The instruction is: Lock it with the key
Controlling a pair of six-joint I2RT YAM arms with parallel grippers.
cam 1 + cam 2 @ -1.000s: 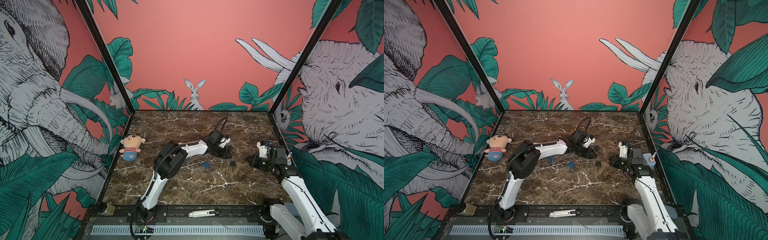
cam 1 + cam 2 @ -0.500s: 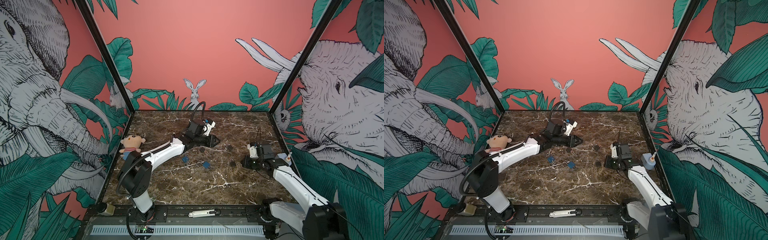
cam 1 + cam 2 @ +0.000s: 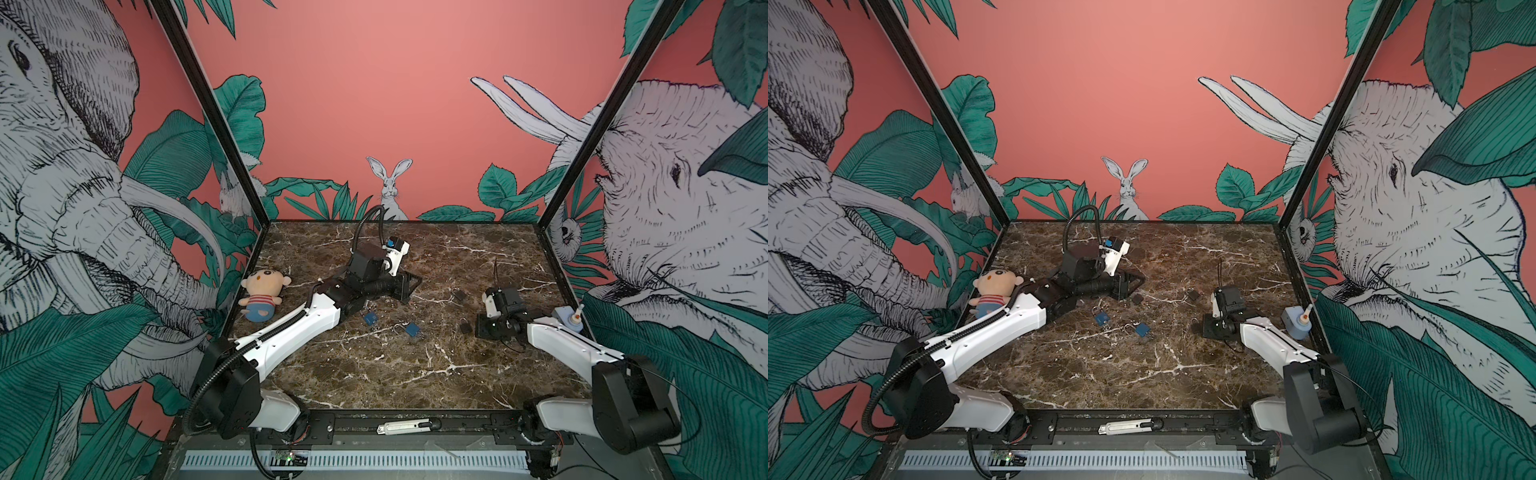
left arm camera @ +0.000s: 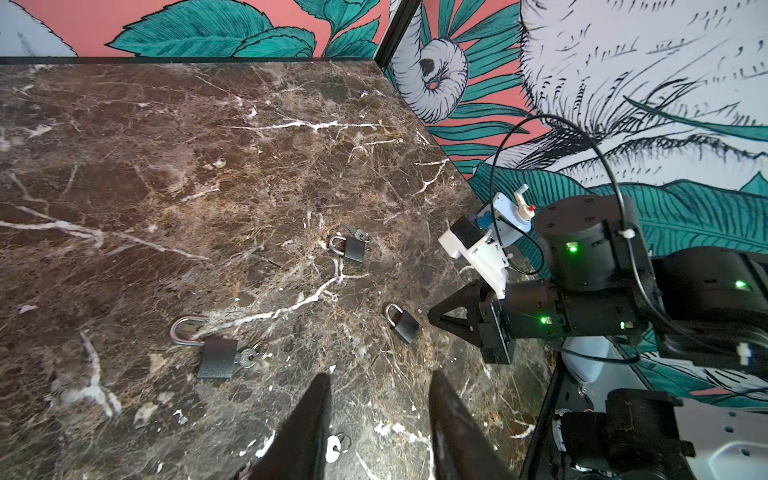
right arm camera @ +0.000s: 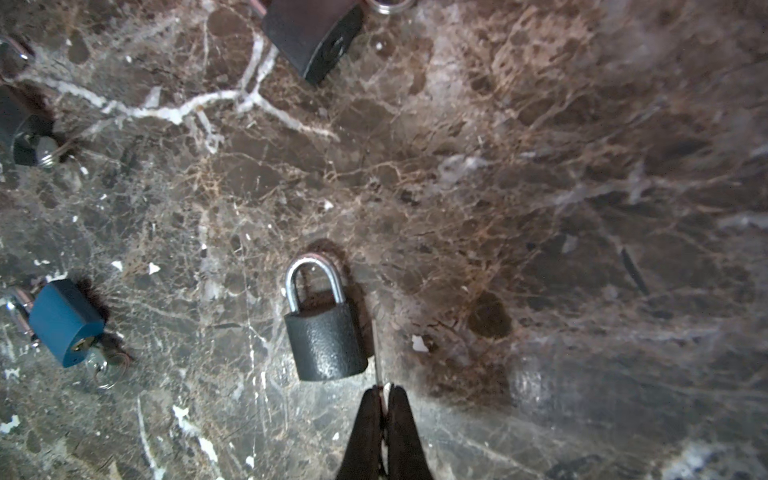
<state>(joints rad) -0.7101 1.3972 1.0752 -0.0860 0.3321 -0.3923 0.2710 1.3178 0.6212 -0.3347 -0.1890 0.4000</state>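
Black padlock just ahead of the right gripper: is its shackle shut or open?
Shut. In the right wrist view both legs of the shackle sit down in the body of the black padlock, with no gap.

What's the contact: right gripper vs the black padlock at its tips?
Apart. Right wrist view shows marble tabletop between the shut right gripper and the black padlock, narrowly.

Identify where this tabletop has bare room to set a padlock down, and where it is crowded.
Bare: the front strip of the table, nearer than the blue padlocks; the back right corner. Crowded: the middle band, from the doll to the black padlocks.
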